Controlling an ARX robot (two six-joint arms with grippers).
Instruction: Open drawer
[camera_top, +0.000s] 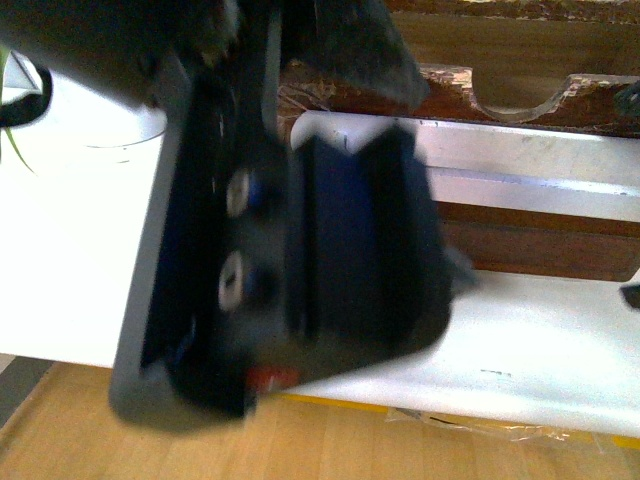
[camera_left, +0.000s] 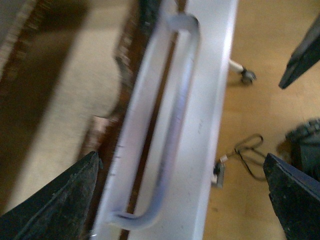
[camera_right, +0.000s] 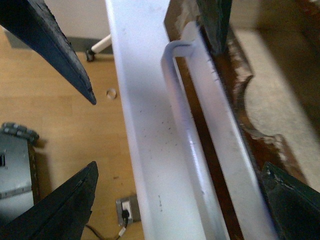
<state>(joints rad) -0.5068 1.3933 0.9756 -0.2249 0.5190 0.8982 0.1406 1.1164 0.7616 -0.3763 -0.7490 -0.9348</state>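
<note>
While left pincer (camera_left: 181, 156) and right pincer (camera_right: 180, 167) gape empty, grip the stiff handle (camera_top: 520, 160), two o'clock ahead; drawer (camera_top: 540, 250) likely heavy.

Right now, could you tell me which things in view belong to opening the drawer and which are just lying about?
For the job:
- the drawer
- its white handle
- the left gripper, open
- the right gripper, open

Just lying about:
- the caster wheel
- the loose cable on the floor
- the small ring on the floor
</note>
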